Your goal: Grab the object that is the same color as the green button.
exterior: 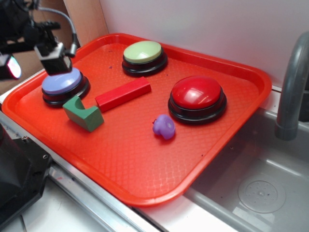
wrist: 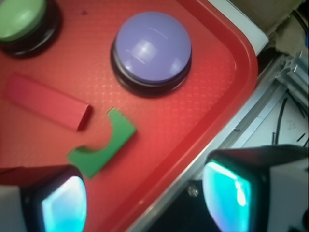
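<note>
- Exterior view: hand (exterior: 57, 62) hangs over the lavender-blue dome button (exterior: 63, 81) at the tray's (exterior: 145, 193) left end. Whether its fingers are spread can't be told from here.
- Dark green notched block (exterior: 83, 113) lies on the tray just in front of that button, toward the near rim, its end close against the red rectangular bar (exterior: 123, 94).
- The pale green dome button (exterior: 143, 51) it matches sits well apart at the far edge.
- Wrist view: both fingers (wrist: 58, 203) show at the bottom corners, wide apart, nothing between them; hand is open.
- Block (wrist: 102, 143) lies between button and fingers, nearer the left one, long axis running diagonally, notch facing the bar (wrist: 46, 100).
- Judgement: a short shift toward the near rim, wrist turned to close across the block's narrow width.
</note>
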You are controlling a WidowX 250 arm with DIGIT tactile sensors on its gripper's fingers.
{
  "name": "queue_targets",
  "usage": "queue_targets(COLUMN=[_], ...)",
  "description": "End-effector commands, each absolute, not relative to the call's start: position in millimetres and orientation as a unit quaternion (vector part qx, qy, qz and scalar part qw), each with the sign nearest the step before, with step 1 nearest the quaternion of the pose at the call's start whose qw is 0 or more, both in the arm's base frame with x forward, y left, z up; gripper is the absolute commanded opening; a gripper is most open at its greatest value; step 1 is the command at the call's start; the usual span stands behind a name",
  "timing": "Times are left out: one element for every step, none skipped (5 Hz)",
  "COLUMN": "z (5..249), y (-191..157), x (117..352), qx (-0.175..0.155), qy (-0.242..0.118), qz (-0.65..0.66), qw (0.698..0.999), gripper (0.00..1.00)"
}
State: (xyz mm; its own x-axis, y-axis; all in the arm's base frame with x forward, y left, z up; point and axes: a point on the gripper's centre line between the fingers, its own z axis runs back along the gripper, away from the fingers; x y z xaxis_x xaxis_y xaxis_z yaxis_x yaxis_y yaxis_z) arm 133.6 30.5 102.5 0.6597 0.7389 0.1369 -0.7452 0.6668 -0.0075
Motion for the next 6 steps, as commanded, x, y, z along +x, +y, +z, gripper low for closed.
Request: queue_targets(z=[68.9, 57.2, 45.7, 41.6, 32.4, 27.2], y=[36.6, 34.3, 35.3, 36.6, 35.5, 36.8], x=[148.3, 154.9, 156.0, 156.1, 156.1, 157.4], qx=[0.022, 0.012, 0.013, 0.014, 0.012, -0.008], qy=[-0.072, -0.073, -0.071, -0.072, -0.065, -0.055], qz=[0.433, 0.438, 0.449, 0.457, 0.456, 0.453], qw=[0.898, 0.896, 0.891, 0.886, 0.888, 0.890], gripper=[1.00, 1.00, 1.00, 1.00, 1.00, 1.00])
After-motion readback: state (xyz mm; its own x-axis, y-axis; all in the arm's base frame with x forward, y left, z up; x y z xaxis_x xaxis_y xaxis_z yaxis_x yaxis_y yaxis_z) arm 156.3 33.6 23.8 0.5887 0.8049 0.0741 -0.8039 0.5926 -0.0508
